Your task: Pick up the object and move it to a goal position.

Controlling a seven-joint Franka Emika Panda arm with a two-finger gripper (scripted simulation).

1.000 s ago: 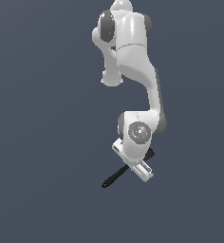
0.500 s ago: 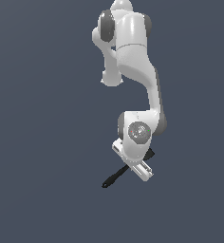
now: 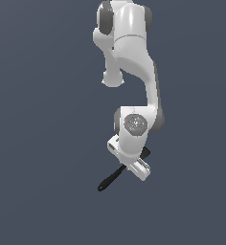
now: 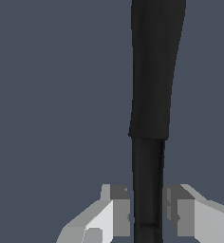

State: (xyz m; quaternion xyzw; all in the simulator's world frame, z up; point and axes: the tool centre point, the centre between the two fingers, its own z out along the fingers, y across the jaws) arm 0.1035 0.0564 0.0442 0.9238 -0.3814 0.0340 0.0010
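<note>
Exterior view shows the black object [image 3: 111, 180] in the lower middle of the frame, slanting from lower left up under the gripper [image 3: 132, 162], with it and the arm shifted slightly over the past second. Wrist view has the jaws close on either side of its handle [image 4: 147, 190], seemingly pinching it, so lifting looks next.

White Panda arm hangs from the top of the exterior view, elbow bent, wrist low and pointing down. Pincer [image 4: 147, 216] at the bottom of the chain, light grey fingers [image 4: 115, 209] drawn in close on either side of a thin black handle [image 4: 147, 190], gripping it.
</note>
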